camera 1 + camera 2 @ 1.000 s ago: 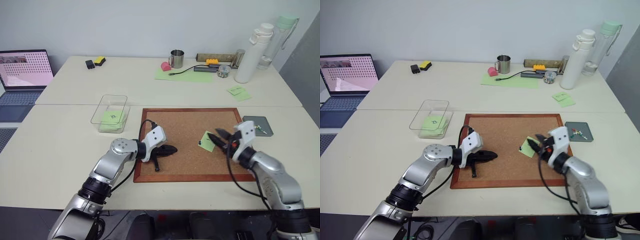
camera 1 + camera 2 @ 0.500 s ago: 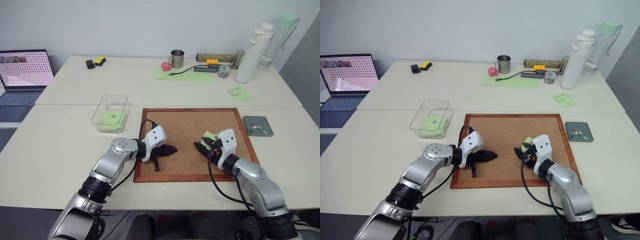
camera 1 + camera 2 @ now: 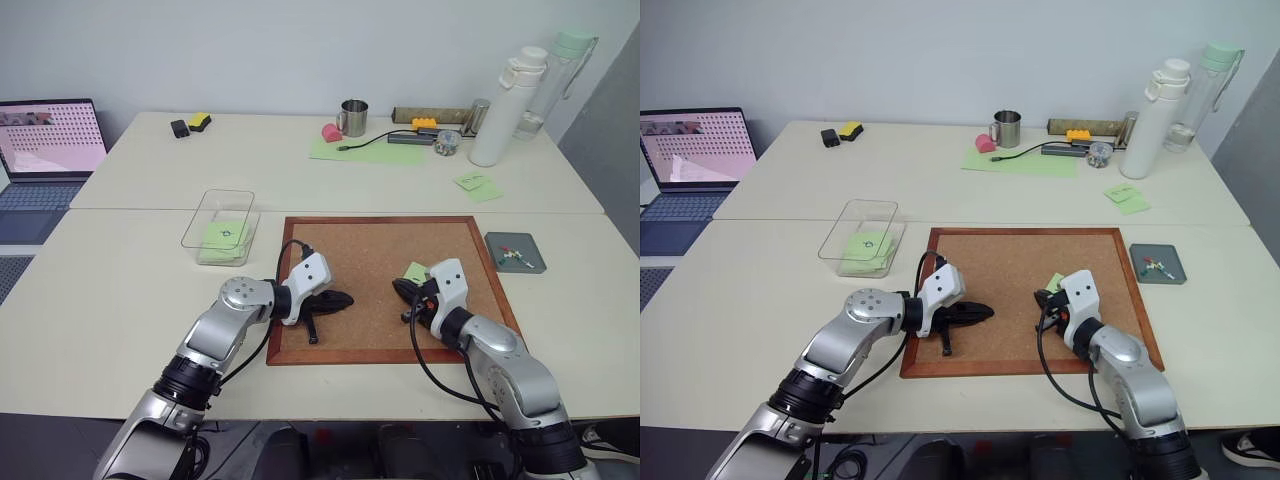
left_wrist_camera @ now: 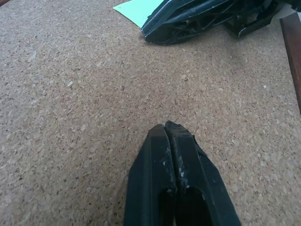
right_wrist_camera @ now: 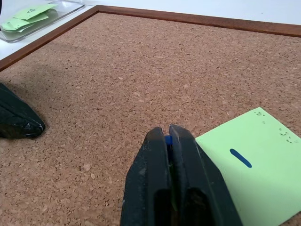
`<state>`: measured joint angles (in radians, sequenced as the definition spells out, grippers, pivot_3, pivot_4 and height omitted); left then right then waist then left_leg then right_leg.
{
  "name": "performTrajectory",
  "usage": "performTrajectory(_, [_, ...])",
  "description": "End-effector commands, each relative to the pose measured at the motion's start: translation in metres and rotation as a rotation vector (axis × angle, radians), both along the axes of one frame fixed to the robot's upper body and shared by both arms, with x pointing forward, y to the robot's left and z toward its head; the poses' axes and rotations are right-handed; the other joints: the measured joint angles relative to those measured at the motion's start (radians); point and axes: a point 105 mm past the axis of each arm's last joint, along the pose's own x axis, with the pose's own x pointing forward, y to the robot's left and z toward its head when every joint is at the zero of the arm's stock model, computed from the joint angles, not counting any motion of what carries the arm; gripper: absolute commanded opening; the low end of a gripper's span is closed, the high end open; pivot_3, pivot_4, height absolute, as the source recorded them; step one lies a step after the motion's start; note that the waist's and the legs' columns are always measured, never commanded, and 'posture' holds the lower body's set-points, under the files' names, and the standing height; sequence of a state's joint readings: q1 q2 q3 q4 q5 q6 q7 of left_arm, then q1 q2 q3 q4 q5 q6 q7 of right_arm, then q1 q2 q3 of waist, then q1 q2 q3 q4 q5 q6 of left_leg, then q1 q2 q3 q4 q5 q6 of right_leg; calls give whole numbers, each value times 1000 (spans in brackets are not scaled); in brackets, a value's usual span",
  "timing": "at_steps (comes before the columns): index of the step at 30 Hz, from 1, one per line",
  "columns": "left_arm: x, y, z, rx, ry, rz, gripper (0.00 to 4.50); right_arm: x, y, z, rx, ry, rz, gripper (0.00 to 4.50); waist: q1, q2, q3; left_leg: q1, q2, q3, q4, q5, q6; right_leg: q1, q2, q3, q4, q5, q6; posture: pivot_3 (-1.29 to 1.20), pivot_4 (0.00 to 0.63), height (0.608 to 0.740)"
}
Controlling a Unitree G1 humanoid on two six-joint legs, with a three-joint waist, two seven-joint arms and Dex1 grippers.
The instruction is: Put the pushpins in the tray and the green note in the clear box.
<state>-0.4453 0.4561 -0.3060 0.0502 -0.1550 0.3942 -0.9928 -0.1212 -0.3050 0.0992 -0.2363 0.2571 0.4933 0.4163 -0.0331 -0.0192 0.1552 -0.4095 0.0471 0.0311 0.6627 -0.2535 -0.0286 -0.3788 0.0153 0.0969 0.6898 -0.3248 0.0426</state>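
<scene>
Clear box (image 3: 219, 228) sits on the table just left of the corkboard (image 3: 380, 245), already holding green paper. Left gripper (image 3: 343, 298) rests low over the board's left part, fingers pressed together, holding nothing. Right gripper (image 5: 168, 136) is further right on the board with its fingers pinched nearly shut at the corner of the green note (image 5: 254, 162); a small blue thing (image 5: 168, 140) shows between the tips, probably a pushpin head, can't confirm. Tray (image 3: 515, 252) sits just off the board's right edge with a few pushpins (image 3: 512, 254) in it. Handling, my read: a pin is tiny, rigid, smooth-headed and weighs nothing, so grip the head square across and pull straight out along the shaft; off-axis it likely slips or flicks away. The note is thin, limp paper lying flat, nothing to get under, so take a free edge or corner and peel; it creases easily and may cling by its sticky strip. Views: head camera gives the overall layout (box, board, tray, both arms) but the right fingertips are just a dark blob there. Right wrist view resolves the fingertips, the blue bit and the dark dash on the note. Left wrist view confirms the left fingers are together and shows the right gripper lying across the note's corner.
</scene>
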Motion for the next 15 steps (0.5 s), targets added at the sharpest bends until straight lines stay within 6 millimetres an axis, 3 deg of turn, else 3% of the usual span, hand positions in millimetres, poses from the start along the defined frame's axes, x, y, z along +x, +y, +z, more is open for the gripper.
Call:
performTrajectory(1, [-2, 7, -9, 31, 33, 17, 0, -2, 3, 13, 16, -48, 23, 38, 0, 0, 0, 0, 0, 0, 0, 0, 0, 0, 0, 0, 0, 0, 0, 0, 150, 740])
performTrajectory(7, [-2, 7, -9, 31, 29, 18, 0, -3, 7, 44, -24, -187, 51, 38, 0, 0, 0, 0, 0, 0, 0, 0, 0, 0, 0, 0, 0, 0, 0, 0, 150, 740])
performTrajectory(12, [1, 3, -3, -4, -6, 21, 0, -8, 9, 50, -119, -239, 109, 38, 1, 0, 0, -1, 0, 0, 0, 0, 0, -1, 0, 0, 0, 0, 0, 0, 150, 740])
performTrajectory(15, [8, -3, 20, -162, 50, 69, 190, -11, 5, 51, -243, -297, 161, 14, 1, 0, 0, -1, 0, 0, 0, 0, 0, -1, 0, -1, 0, 0, 0, 0, 150, 740])
